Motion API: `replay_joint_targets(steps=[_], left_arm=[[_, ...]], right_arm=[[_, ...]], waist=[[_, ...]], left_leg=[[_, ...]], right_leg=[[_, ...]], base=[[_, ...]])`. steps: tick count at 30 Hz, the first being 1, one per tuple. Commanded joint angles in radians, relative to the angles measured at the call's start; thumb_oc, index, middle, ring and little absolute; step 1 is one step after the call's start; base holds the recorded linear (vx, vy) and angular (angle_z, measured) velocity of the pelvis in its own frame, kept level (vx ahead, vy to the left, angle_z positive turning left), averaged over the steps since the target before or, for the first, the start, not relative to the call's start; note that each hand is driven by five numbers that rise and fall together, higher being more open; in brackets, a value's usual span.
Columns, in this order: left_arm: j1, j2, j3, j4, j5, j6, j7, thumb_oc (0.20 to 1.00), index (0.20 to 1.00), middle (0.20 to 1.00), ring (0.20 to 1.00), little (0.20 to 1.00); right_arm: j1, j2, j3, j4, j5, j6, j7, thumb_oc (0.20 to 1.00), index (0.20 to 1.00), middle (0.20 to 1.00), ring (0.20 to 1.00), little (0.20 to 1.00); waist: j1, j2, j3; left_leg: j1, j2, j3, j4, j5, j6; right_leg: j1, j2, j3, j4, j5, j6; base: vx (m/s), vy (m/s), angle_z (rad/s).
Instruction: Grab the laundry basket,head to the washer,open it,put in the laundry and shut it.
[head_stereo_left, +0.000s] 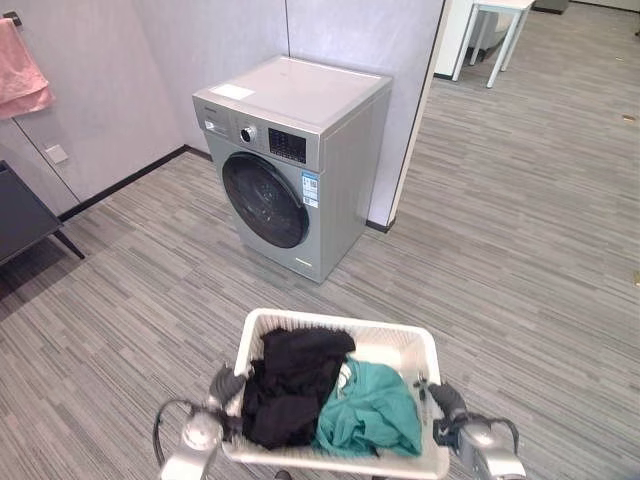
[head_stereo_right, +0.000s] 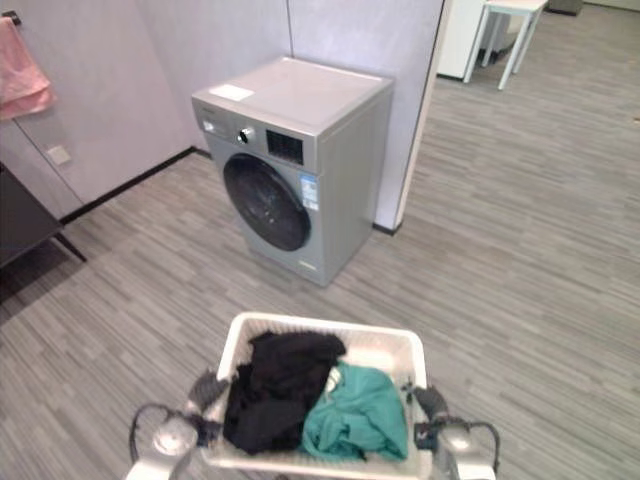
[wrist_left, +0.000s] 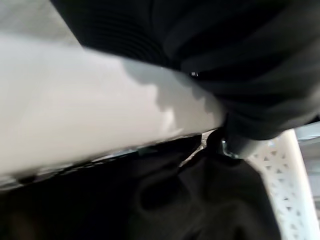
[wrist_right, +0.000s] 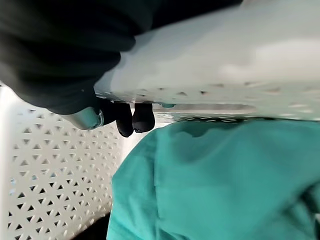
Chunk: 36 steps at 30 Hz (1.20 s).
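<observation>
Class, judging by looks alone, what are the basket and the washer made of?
Basket: likely white moulded plastic, going by its smooth rim and lattice-perforated walls, matte finish. Washer: seemingly painted or coated metal, silver-grey panels with a soft sheen; its round door looks like dark glossy glass or plastic.

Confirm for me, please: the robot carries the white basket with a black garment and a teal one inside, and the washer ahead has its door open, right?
Not quite: the washer door is shut, its dark round window flush with the front, as the left eye view shows. The rest holds: the left hand and right hand hold the white basket by its sides, with a black garment and a teal garment inside.
</observation>
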Motion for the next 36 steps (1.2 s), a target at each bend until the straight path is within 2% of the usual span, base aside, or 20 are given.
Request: replay_joint_targets(steps=[1, 12, 18, 20, 23, 24, 25, 26, 27, 29, 30, 31, 32, 34, 35, 36], left_arm=[[-0.018, 0.054, 0.092, -0.017, -0.064, -0.035, 0.07, 0.2, 0.2, 0.2, 0.2, 0.2], [-0.009, 0.053, 0.108, -0.037, -0.05, -0.037, 0.088, 0.2, 0.2, 0.2, 0.2, 0.2], [-0.008, 0.061, 0.144, -0.081, -0.07, -0.043, 0.112, 0.2, 0.2, 0.2, 0.2, 0.2], [-0.024, 0.07, 0.156, -0.096, -0.08, -0.049, 0.124, 0.2, 0.2, 0.2, 0.2, 0.2], [-0.057, 0.088, 0.17, -0.131, -0.085, -0.066, 0.133, 0.2, 0.2, 0.2, 0.2, 0.2], [-0.057, 0.089, 0.171, -0.139, -0.084, -0.071, 0.135, 0.2, 0.2, 0.2, 0.2, 0.2], [-0.045, 0.092, 0.177, -0.154, -0.082, -0.072, 0.132, 0.2, 0.2, 0.2, 0.2, 0.2], [-0.045, 0.092, 0.177, -0.155, -0.082, -0.071, 0.131, 0.2, 0.2, 0.2, 0.2, 0.2], [-0.038, 0.096, 0.181, -0.153, -0.081, -0.069, 0.129, 0.2, 0.2, 0.2, 0.2, 0.2], [-0.032, 0.105, 0.185, -0.149, -0.079, -0.062, 0.127, 0.2, 0.2, 0.2, 0.2, 0.2], [-0.026, 0.109, 0.187, -0.146, -0.076, -0.058, 0.125, 0.2, 0.2, 0.2, 0.2, 0.2], [-0.014, 0.12, 0.188, -0.147, -0.065, -0.045, 0.118, 0.2, 0.2, 0.2, 0.2, 0.2], [-0.013, 0.12, 0.188, -0.148, -0.065, -0.045, 0.118, 0.2, 0.2, 0.2, 0.2, 0.2], [-0.003, 0.125, 0.2, -0.145, -0.054, -0.036, 0.126, 0.2, 0.2, 0.2, 0.2, 0.2], [0.003, 0.122, 0.206, -0.147, -0.055, -0.035, 0.126, 0.2, 0.2, 0.2, 0.2, 0.2], [0.01, 0.114, 0.213, -0.145, -0.054, -0.036, 0.126, 0.2, 0.2, 0.2, 0.2, 0.2]], right_arm=[[0.026, -0.033, -0.05, 0.003, 0.019, -0.016, -0.055, 0.2, 0.2, 0.2, 0.2, 0.2], [0.053, -0.055, -0.078, -0.163, 0.0, -0.035, -0.085, 0.2, 0.2, 0.2, 0.2, 0.2], [0.065, -0.091, -0.11, -0.309, -0.023, -0.038, -0.098, 0.2, 0.2, 0.2, 0.2, 0.2], [0.057, -0.105, -0.122, -0.33, -0.032, -0.041, -0.113, 0.2, 0.2, 0.2, 0.2, 0.2], [0.048, -0.125, -0.146, -0.368, -0.042, -0.05, -0.132, 0.2, 0.2, 0.2, 0.2, 0.2], [0.048, -0.128, -0.147, -0.375, -0.041, -0.051, -0.131, 0.2, 0.2, 0.2, 0.2, 0.2], [0.046, -0.129, -0.142, -0.38, -0.046, -0.047, -0.12, 0.2, 0.2, 0.2, 0.2, 0.2], [0.046, -0.128, -0.142, -0.38, -0.046, -0.047, -0.12, 0.2, 0.2, 0.2, 0.2, 0.2], [0.044, -0.125, -0.141, -0.377, -0.049, -0.042, -0.118, 0.2, 0.2, 0.2, 0.2, 0.2], [0.042, -0.107, -0.141, -0.369, -0.048, -0.037, -0.115, 0.2, 0.2, 0.2, 0.2, 0.2], [0.044, -0.095, -0.14, -0.362, -0.047, -0.034, -0.115, 0.2, 0.2, 0.2, 0.2, 0.2], [0.059, -0.068, -0.141, -0.358, -0.043, -0.028, -0.11, 0.2, 0.2, 0.2, 0.2, 0.2], [0.059, -0.067, -0.141, -0.359, -0.043, -0.028, -0.11, 0.2, 0.2, 0.2, 0.2, 0.2], [0.06, -0.059, -0.132, -0.357, -0.041, -0.029, -0.105, 0.2, 0.2, 0.2, 0.2, 0.2], [0.058, -0.056, -0.127, -0.359, -0.042, -0.029, -0.103, 0.2, 0.2, 0.2, 0.2, 0.2], [0.055, -0.056, -0.125, -0.361, -0.04, -0.028, -0.101, 0.2, 0.2, 0.2, 0.2, 0.2]], waist=[[0.012, -0.031, 0.032], [-0.001, -0.032, 0.029], [0.0, -0.04, 0.051], [0.004, -0.051, 0.067], [0.01, -0.067, 0.096], [0.011, -0.068, 0.101], [0.012, -0.068, 0.104], [0.013, -0.069, 0.104], [0.014, -0.063, 0.102], [0.018, -0.064, 0.106], [0.018, -0.063, 0.105], [0.013, -0.065, 0.109], [0.015, -0.068, 0.108], [0.005, -0.067, 0.132], [0.001, -0.057, 0.131], [-0.002, -0.054, 0.133]], left_leg=[[-0.001, 0.048, 0.104, 0.024, -0.065, -0.027], [-0.001, 0.054, 0.11, 0.012, -0.059, -0.031], [-0.046, 0.07, 0.103, 0.025, -0.046, -0.039], [-0.096, 0.079, 0.091, 0.086, -0.056, -0.042], [-0.186, 0.089, 0.079, 0.229, -0.104, -0.049], [-0.197, 0.086, 0.081, 0.256, -0.121, -0.044], [-0.199, 0.073, 0.088, 0.283, -0.154, -0.021], [-0.199, 0.073, 0.089, 0.284, -0.155, -0.021], [-0.186, 0.071, 0.085, 0.292, -0.189, -0.013], [-0.172, 0.05, 0.095, 0.292, -0.213, 0.018], [-0.161, 0.038, 0.095, 0.282, -0.218, 0.033], [-0.133, 0.008, 0.091, 0.261, -0.223, 0.064], [-0.133, 0.004, 0.094, 0.259, -0.223, 0.066], [-0.095, -0.011, 0.109, 0.23, -0.206, 0.093], [-0.058, -0.018, 0.103, 0.209, -0.23, 0.097], [-0.025, -0.028, 0.111, 0.177, -0.231, 0.101]], right_leg=[[-0.03, -0.128, -0.064, 0.126, -0.099, 0.074], [-0.028, -0.121, -0.057, 0.106, -0.092, 0.077], [-0.049, -0.105, -0.049, 0.082, -0.083, 0.075], [-0.056, -0.106, -0.053, 0.078, -0.082, 0.073], [-0.061, -0.126, -0.077, 0.081, -0.08, 0.076], [-0.06, -0.133, -0.079, 0.084, -0.079, 0.079], [-0.068, -0.148, -0.063, 0.1, -0.079, 0.084], [-0.069, -0.148, -0.062, 0.102, -0.08, 0.084], [-0.067, -0.15, -0.044, 0.12, -0.096, 0.095], [-0.086, -0.172, -0.024, 0.178, -0.112, 0.1], [-0.098, -0.18, -0.014, 0.222, -0.122, 0.096], [-0.14, -0.189, 0.019, 0.368, -0.13, 0.093], [-0.148, -0.194, 0.025, 0.379, -0.135, 0.095], [-0.233, -0.18, 0.042, 0.512, -0.1, 0.093], [-0.258, -0.174, 0.042, 0.538, -0.107, 0.112], [-0.277, -0.166, 0.037, 0.516, -0.094, 0.116]], base=[[0.0, -0.004, 0.06], [0.0, -0.003, 0.02], [-0.02, -0.007, -0.02], [-0.08, -0.013, 0.02], [-0.07, 0.058, 0.34], [0.01, 0.245, 0.42], [0.03, 0.203, 0.11], [0.12, 0.245, -0.07], [0.1, 0.165, -0.22], [0.1, 0.273, -0.18], [0.14, 0.389, -0.19], [0.11, 0.282, -0.12], [0.11, 0.283, -0.05], [0.06, 0.208, -0.04], [0.18, 0.206, -0.29], [0.31, 0.16, -0.44]])
